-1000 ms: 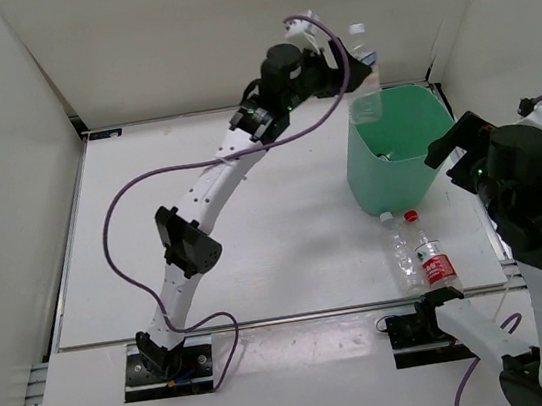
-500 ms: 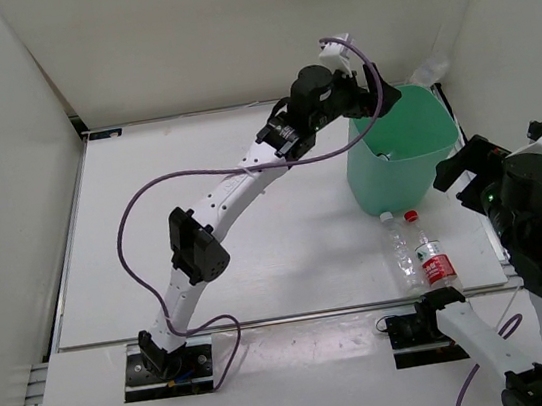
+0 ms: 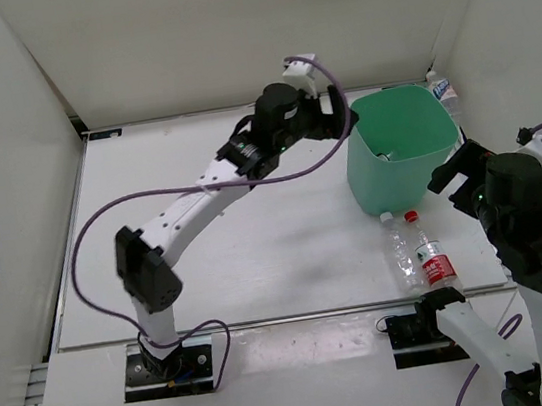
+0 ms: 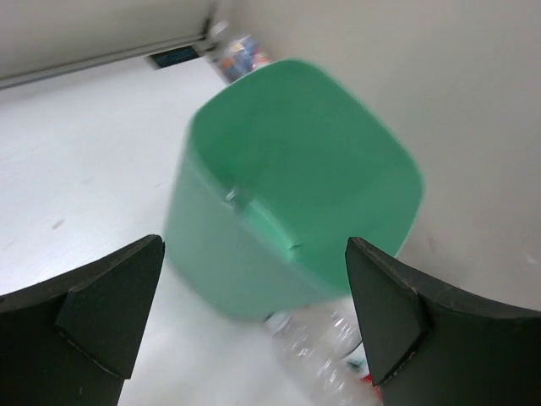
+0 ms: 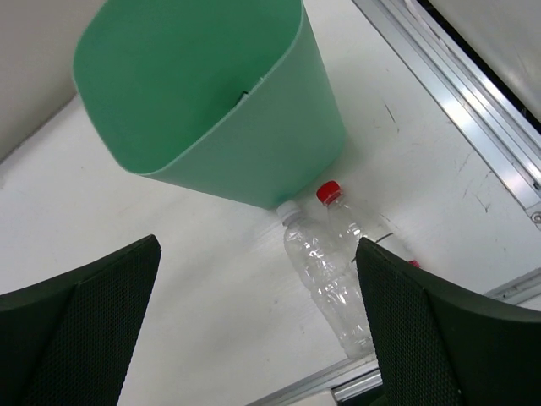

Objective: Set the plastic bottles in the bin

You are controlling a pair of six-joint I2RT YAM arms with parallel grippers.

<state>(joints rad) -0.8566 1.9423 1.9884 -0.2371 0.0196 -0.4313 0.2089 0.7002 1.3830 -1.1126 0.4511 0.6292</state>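
The mint-green bin point(image 3: 394, 181) stands at the far right of the table. My left gripper point(image 3: 337, 113) is open and empty, just left of the bin's rim. A blue-white labelled bottle point(image 3: 441, 88) lies behind the bin in the far right corner, outside it; it also shows in the left wrist view point(image 4: 241, 55). A clear bottle with a white cap point(image 3: 399, 251) and one with a red cap and red label point(image 3: 432, 259) lie side by side in front of the bin. My right gripper point(image 3: 454, 172) is open above them point(image 5: 325, 283).
White walls close in the table on three sides. The aluminium rail point(image 5: 473, 110) runs along the table's right edge beside the bottles. The left arm's purple cable point(image 3: 130, 208) loops over the middle of the table.
My left gripper has let go of the bottle it held over the bin and drawn back left. The bottle now lies behind the bin in the far corner.
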